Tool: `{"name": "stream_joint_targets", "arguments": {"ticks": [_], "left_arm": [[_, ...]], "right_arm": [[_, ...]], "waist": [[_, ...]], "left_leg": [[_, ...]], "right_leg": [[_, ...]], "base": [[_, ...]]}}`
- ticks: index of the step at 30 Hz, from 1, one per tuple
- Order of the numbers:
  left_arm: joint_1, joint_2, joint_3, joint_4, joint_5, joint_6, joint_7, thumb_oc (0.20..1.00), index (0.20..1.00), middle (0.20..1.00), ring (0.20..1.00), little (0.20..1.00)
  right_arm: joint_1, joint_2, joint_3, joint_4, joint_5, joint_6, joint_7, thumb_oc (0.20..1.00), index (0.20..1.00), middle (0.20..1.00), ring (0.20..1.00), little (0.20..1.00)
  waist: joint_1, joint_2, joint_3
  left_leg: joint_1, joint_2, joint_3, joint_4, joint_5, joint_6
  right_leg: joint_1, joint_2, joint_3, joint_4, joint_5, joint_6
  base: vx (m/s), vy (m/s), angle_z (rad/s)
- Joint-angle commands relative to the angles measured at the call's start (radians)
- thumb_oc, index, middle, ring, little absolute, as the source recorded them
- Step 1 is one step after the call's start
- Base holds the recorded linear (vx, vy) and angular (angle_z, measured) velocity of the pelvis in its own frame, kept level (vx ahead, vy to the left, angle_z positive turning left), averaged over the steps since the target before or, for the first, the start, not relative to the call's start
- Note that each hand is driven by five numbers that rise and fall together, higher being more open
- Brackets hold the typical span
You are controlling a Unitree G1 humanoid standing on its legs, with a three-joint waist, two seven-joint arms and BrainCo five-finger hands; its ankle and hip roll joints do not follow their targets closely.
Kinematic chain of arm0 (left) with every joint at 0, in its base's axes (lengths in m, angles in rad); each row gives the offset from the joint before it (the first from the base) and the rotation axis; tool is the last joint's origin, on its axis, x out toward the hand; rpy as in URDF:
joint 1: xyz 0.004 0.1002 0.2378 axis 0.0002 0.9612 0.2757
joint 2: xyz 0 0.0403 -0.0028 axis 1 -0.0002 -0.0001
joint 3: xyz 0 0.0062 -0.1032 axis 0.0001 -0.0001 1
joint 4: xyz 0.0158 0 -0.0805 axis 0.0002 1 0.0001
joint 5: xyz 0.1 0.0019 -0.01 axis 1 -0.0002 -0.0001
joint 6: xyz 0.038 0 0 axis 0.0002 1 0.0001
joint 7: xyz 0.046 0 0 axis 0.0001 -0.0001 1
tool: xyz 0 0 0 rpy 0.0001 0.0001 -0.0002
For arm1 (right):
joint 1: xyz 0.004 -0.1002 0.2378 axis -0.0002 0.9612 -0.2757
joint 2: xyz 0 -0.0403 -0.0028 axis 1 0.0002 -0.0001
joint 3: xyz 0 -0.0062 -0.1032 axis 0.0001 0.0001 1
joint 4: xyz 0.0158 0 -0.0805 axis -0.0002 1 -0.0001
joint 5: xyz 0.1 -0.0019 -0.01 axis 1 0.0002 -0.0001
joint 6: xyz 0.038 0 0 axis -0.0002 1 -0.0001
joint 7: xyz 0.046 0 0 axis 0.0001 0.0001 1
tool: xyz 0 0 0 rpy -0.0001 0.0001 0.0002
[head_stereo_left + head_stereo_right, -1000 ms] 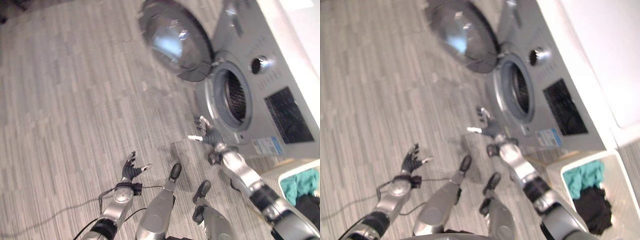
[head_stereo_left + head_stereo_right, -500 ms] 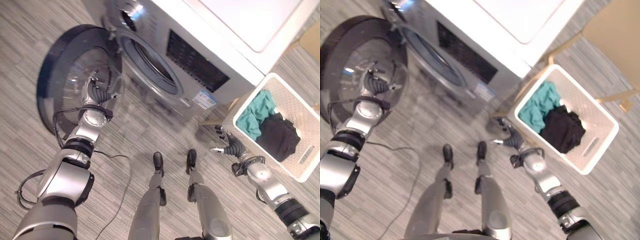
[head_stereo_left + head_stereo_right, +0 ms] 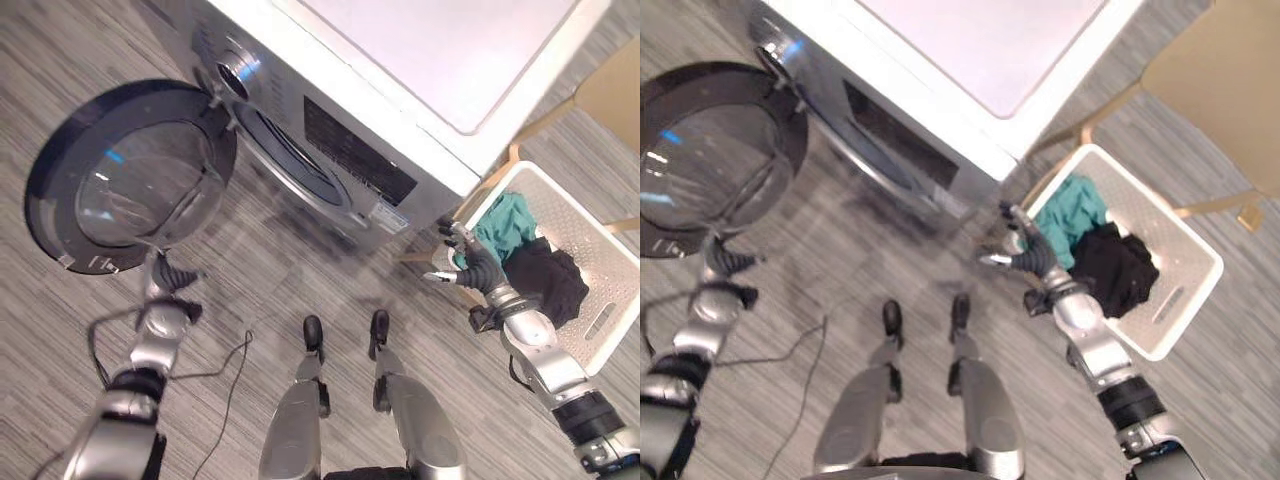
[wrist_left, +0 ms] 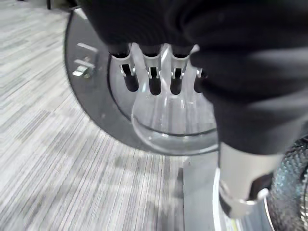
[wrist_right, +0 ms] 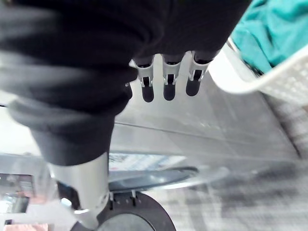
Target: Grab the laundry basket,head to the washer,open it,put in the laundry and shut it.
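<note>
Right hand [image 3: 470,268] risen to laundry basket [image 3: 600,262] rim, fingers loose, empty, washer [image 3: 400,120] door [image 3: 120,180] wide open

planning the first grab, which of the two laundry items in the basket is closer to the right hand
The teal garment: it lies at the basket end nearest the right hand; the black garment lies beyond.

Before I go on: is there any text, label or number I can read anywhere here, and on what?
None can be read.
Washer front sticker: print too small and blurred.
Washer control panel: dark, markings not legible.
Laundry basket, door: no text seen.
</note>
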Motion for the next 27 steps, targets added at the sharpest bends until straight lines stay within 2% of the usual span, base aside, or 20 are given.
{"name": "stream_joint_targets", "arguments": {"ticks": [1,2,4,5,6,7,8,9,10,11,12,13,14,15,17,21,23,27], "left_arm": [[0.019,-0.024,0.004,0.073,0.013,-0.038,0.001,1.0,1.0,1.0,1.0,1.0],[0.134,-0.084,0.022,0.037,-0.006,-0.041,-0.025,1.0,1.0,1.0,1.0,1.0],[0.207,-0.136,0.032,0.034,-0.019,-0.033,-0.045,1.0,1.0,1.0,1.0,1.0],[0.231,-0.163,0.029,0.036,-0.039,-0.028,-0.061,1.0,1.0,1.0,1.0,1.0],[0.242,-0.181,0.019,0.038,-0.038,-0.028,-0.071,1.0,1.0,1.0,1.0,1.0],[0.26,-0.196,0.009,0.04,-0.03,-0.028,-0.083,1.0,1.0,1.0,1.0,1.0],[0.279,-0.22,0.002,0.033,-0.051,-0.031,-0.099,1.0,1.0,1.0,1.0,1.0],[0.281,-0.221,0.001,0.032,-0.052,-0.031,-0.1,1.0,1.0,1.0,1.0,1.0],[0.31,-0.238,-0.024,0.018,-0.056,-0.032,-0.133,1.0,1.0,1.0,1.0,1.0],[0.312,-0.238,-0.024,0.016,-0.056,-0.031,-0.134,1.0,1.0,1.0,1.0,1.0],[0.309,-0.258,-0.055,0.007,-0.082,-0.034,-0.14,1.0,1.0,1.0,1.0,1.0],[0.308,-0.263,-0.069,0.005,-0.088,-0.037,-0.143,1.0,1.0,1.0,1.0,1.0],[0.308,-0.264,-0.069,0.005,-0.089,-0.037,-0.143,1.0,1.0,1.0,1.0,1.0],[0.305,-0.274,-0.092,0.003,-0.103,-0.038,-0.158,1.0,1.0,1.0,1.0,1.0],[0.305,-0.277,-0.102,0.008,-0.109,-0.042,-0.158,1.0,1.0,1.0,1.0,1.0],[0.311,-0.277,-0.108,0.032,-0.122,-0.041,-0.158,1.0,1.0,1.0,1.0,1.0],[0.309,-0.276,-0.116,0.041,-0.124,-0.045,-0.158,1.0,1.0,1.0,1.0,1.0],[0.327,-0.265,-0.109,0.063,-0.118,-0.044,-0.162,1.0,1.0,1.0,1.0,1.0]], "right_arm": [[0.071,-0.011,0.007,-0.036,-0.092,-0.04,-0.049,1.0,1.0,1.0,1.0,1.0],[0.09,-0.01,-0.017,-0.043,-0.193,-0.028,-0.075,1.0,1.0,1.0,1.0,1.0],[0.108,-0.004,-0.025,-0.025,-0.279,-0.003,-0.09,1.0,1.0,1.0,1.0,1.0],[0.128,-0.001,-0.03,-0.018,-0.318,0.01,-0.105,1.0,1.0,1.0,1.0,1.0],[0.143,-0.001,-0.04,-0.005,-0.35,0.018,-0.116,1.0,1.0,1.0,1.0,1.0],[0.175,0.0,-0.057,0.002,-0.379,0.026,-0.119,1.0,1.0,1.0,1.0,1.0],[0.199,-0.005,-0.062,0.017,-0.408,0.033,-0.129,1.0,1.0,1.0,1.0,1.0],[0.201,-0.006,-0.061,0.017,-0.41,0.032,-0.13,1.0,1.0,1.0,1.0,1.0],[0.202,-0.017,-0.044,0.071,-0.454,0.054,-0.138,1.0,1.0,1.0,1.0,1.0],[0.202,-0.017,-0.043,0.072,-0.454,0.054,-0.138,1.0,1.0,1.0,1.0,1.0],[0.158,-0.041,0.001,0.096,-0.479,0.065,-0.136,1.0,1.0,1.0,1.0,1.0],[0.143,-0.052,0.017,0.106,-0.485,0.069,-0.131,1.0,1.0,1.0,1.0,1.0],[0.142,-0.052,0.018,0.107,-0.485,0.068,-0.131,1.0,1.0,1.0,1.0,1.0],[0.098,-0.08,0.059,0.139,-0.506,0.078,-0.118,1.0,1.0,1.0,1.0,1.0],[0.064,-0.1,0.096,0.162,-0.52,0.076,-0.116,1.0,1.0,1.0,1.0,1.0],[0.012,-0.138,0.14,0.191,-0.528,0.079,-0.107,1.0,1.0,1.0,1.0,1.0],[-0.005,-0.154,0.152,0.211,-0.526,0.08,-0.11,1.0,1.0,1.0,1.0,1.0],[-0.033,-0.153,0.172,0.237,-0.524,0.082,-0.1,1.0,1.0,1.0,1.0,1.0]], "waist": [[-0.004,-0.027,-0.135],[0.021,-0.007,-0.156],[0.035,0.015,-0.188],[0.033,0.022,-0.2],[0.025,0.022,-0.212],[0.011,0.019,-0.231],[0.009,0.02,-0.245],[0.011,0.022,-0.246],[0.016,0.02,-0.254],[0.017,0.021,-0.254],[0.039,0.007,-0.24],[0.053,0.002,-0.235],[0.051,0.003,-0.234],[0.076,-0.004,-0.229],[0.094,-0.007,-0.226],[0.121,0.009,-0.235],[0.129,0.02,-0.226],[0.142,0.033,-0.238]], "left_leg": [[0.028,-0.036,0.025,0.098,-0.215,0.026],[0.096,-0.011,0.1,0.081,-0.225,0.018],[0.153,0.014,0.145,0.067,-0.245,0.008],[0.181,0.021,0.156,0.065,-0.25,0.007],[0.183,0.02,0.155,0.074,-0.255,0.006],[0.187,0.025,0.152,0.098,-0.264,0.001],[0.184,0.036,0.154,0.151,-0.264,-0.015],[0.182,0.039,0.155,0.158,-0.268,-0.017],[0.154,0.083,0.159,0.322,-0.233,-0.05],[0.149,0.089,0.158,0.335,-0.239,-0.054],[0.091,0.089,0.093,0.47,-0.174,-0.059],[0.058,0.073,0.046,0.491,-0.17,-0.059],[0.056,0.074,0.044,0.495,-0.172,-0.06],[0.002,0.05,-0.03,0.453,-0.203,-0.047],[-0.033,0.031,-0.082,0.387,-0.218,-0.041],[-0.031,0.024,-0.165,0.213,-0.138,-0.058],[-0.056,0.028,-0.179,0.199,-0.105,-0.064],[-0.013,0.015,-0.2,0.163,-0.115,-0.053]], "right_leg": [[-0.058,-0.093,-0.049,0.118,-0.09,0.112],[-0.021,-0.125,-0.216,0.155,-0.108,0.109],[0.022,-0.151,-0.355,0.186,-0.141,0.108],[0.028,-0.156,-0.392,0.211,-0.153,0.102],[0.042,-0.148,-0.381,0.188,-0.168,0.097],[0.066,-0.125,-0.342,0.157,-0.188,0.083],[0.085,-0.112,-0.315,0.134,-0.19,0.075],[0.087,-0.109,-0.315,0.131,-0.189,0.073],[0.141,-0.087,-0.294,0.075,-0.191,0.046],[0.144,-0.082,-0.294,0.07,-0.19,0.044],[0.172,-0.063,-0.263,0.029,-0.18,0.011],[0.185,-0.062,-0.25,0.017,-0.184,0.007],[0.186,-0.061,-0.252,0.015,-0.183,0.006],[0.2,-0.065,-0.223,0.0,-0.185,0.016],[0.208,-0.064,-0.195,-0.003,-0.192,0.025],[0.231,-0.04,-0.158,-0.001,-0.209,0.03],[0.244,-0.039,-0.151,0.01,-0.228,0.027],[0.256,-0.047,-0.143,0.042,-0.254,0.03]], "base": [[0.13,0.038,-0.72],[0.12,-0.004,-0.76],[0.24,-0.039,-1.33],[0.25,-0.088,-1.53],[0.19,-0.176,-1.08],[0.21,-0.209,-0.07],[0.15,-0.181,0.09],[0.16,-0.245,0.08],[0.09,-0.177,0.06],[0.09,-0.299,-0.15],[0.03,-0.167,-0.29],[0.03,-0.157,-0.5],[0.1,-0.045,-0.75],[0.11,-0.008,-0.98],[0.14,0.012,-0.72],[0.14,0.065,-0.45],[0.12,0.105,-0.13],[0.13,0.123,-0.07]]}}
